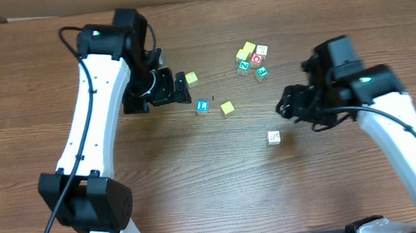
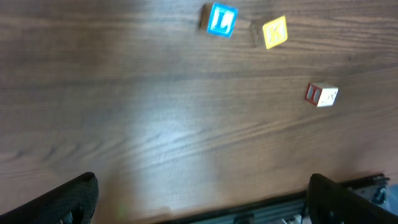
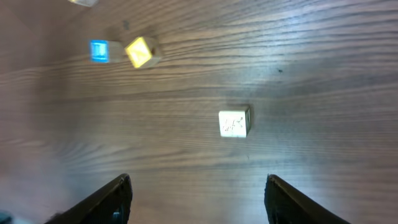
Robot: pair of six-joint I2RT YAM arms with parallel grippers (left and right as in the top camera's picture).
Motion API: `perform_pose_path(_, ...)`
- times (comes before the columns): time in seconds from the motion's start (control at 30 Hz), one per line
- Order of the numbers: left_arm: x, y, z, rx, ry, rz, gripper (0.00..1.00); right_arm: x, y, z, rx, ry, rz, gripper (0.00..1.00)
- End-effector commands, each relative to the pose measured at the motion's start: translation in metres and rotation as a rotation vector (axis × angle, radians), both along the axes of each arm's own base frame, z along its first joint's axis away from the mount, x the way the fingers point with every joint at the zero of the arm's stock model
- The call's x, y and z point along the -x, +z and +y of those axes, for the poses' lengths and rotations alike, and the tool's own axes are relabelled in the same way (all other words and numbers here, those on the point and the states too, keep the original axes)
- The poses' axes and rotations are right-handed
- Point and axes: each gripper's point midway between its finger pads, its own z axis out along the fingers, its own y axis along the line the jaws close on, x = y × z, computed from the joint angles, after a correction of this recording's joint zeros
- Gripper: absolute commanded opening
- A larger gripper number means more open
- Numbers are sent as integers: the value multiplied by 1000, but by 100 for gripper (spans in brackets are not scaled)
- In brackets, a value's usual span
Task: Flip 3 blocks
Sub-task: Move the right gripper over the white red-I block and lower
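Several blocks lie on the wood table. The blue-faced block (image 1: 202, 106) (image 2: 222, 20) (image 3: 99, 50) and the pale yellow block (image 1: 227, 108) (image 2: 274, 32) (image 3: 142, 51) sit side by side near the middle. The cream-white block (image 1: 274, 137) (image 2: 322, 95) (image 3: 235, 122) lies alone further right and nearer the front, and shows a red side in the left wrist view. My left gripper (image 1: 183, 88) (image 2: 202, 205) hovers open and empty just left of the blue block. To the upper right of the cream block, my right gripper (image 1: 283, 107) (image 3: 199, 193) is open and empty above the table.
A brighter yellow cube (image 1: 191, 79) lies close to the left gripper's fingertips. A cluster of several cubes (image 1: 252, 59), some green-marked or red-marked, sits at the back centre. The table's front rail (image 2: 292, 205) shows in the left wrist view.
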Motion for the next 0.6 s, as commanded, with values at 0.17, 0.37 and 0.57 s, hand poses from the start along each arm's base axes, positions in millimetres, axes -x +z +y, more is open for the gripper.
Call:
perform_pose_path(0.17,-22,-12,-8,-3,-22,-52,100,-2,-69,16,187,25,49,69)
perform_pose_path(0.37,-29,-12,-9,1,-22,-80,100,0,-106,8,284,20,134,69)
perform_pose_path(0.57,-31,-11,-9,3,-22,-88,100,2,-131,12,287,31,195,69)
